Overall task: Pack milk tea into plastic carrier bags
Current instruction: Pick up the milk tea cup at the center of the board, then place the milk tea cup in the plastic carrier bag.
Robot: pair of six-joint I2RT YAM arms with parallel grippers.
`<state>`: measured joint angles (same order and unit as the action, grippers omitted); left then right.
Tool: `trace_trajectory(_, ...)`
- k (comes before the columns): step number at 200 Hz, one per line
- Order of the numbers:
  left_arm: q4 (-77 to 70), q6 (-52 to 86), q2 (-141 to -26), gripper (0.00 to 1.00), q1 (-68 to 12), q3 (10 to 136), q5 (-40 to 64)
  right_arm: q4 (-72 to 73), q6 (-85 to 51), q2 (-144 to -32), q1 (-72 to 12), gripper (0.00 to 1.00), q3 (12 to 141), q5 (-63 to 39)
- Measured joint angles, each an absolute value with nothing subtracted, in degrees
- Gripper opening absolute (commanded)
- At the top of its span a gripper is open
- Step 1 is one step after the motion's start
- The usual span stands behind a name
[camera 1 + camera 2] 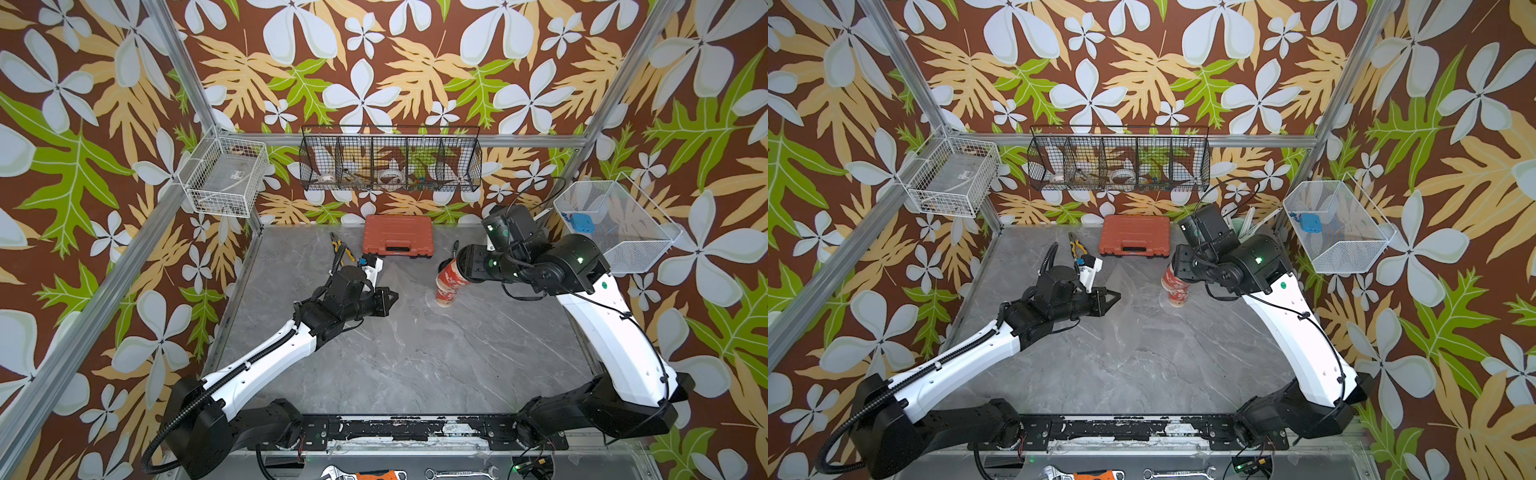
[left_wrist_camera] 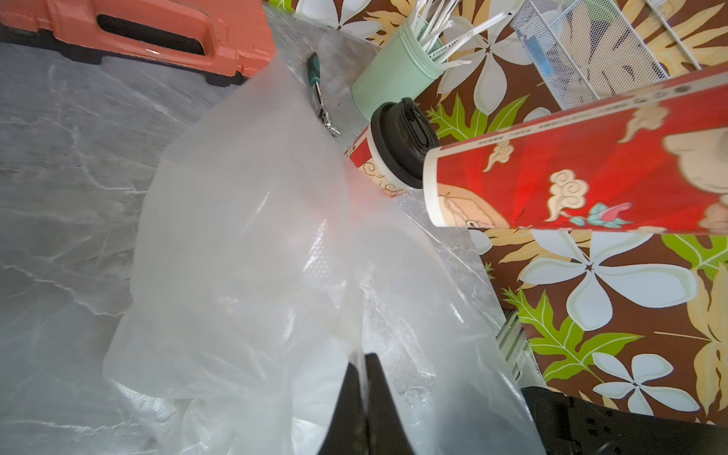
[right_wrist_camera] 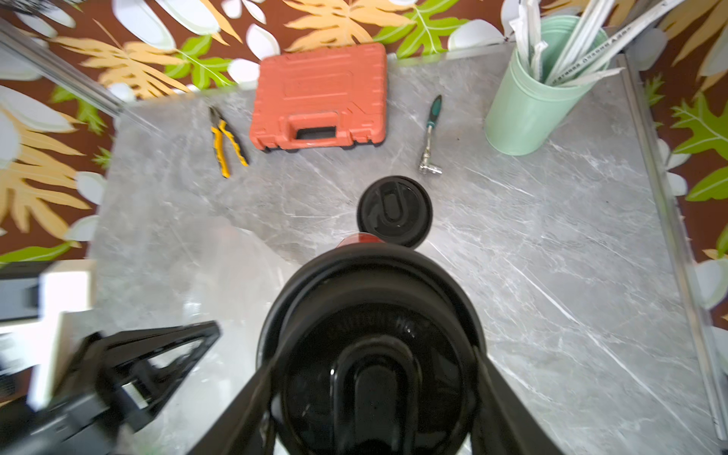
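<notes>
Your left gripper (image 2: 364, 372) is pinched tight on a fold of the clear bag (image 2: 244, 236), which billows up from the grey table (image 3: 551, 256) in front of it. Your right gripper (image 3: 374, 366) clasps one milk tea cup (image 2: 571, 177) from both sides near its black lid. That cup is lifted off the table and tilted, and its base hangs near the bag's far edge, outside the film. The second cup (image 3: 394, 210) stands upright on the table just beyond it, toward the orange toolbox (image 3: 319, 98), lid on. A green cup of straws (image 3: 528, 102) sits in the back corner.
</notes>
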<state>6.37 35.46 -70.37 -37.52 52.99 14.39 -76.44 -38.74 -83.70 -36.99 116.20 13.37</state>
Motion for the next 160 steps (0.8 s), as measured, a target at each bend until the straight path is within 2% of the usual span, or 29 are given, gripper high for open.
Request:
trace_trajectory(107,-1.02,37.63,-74.3,0.0,-37.52,50.59,16.56,-74.26,-40.45,-80.79,-38.26,0.58,119.26,1.28)
trace_trajectory(160,-1.52,38.48,-76.38,0.0,-37.56,51.16,16.8,-70.48,-42.04,-77.84,-38.68,0.57,115.77,-3.31)
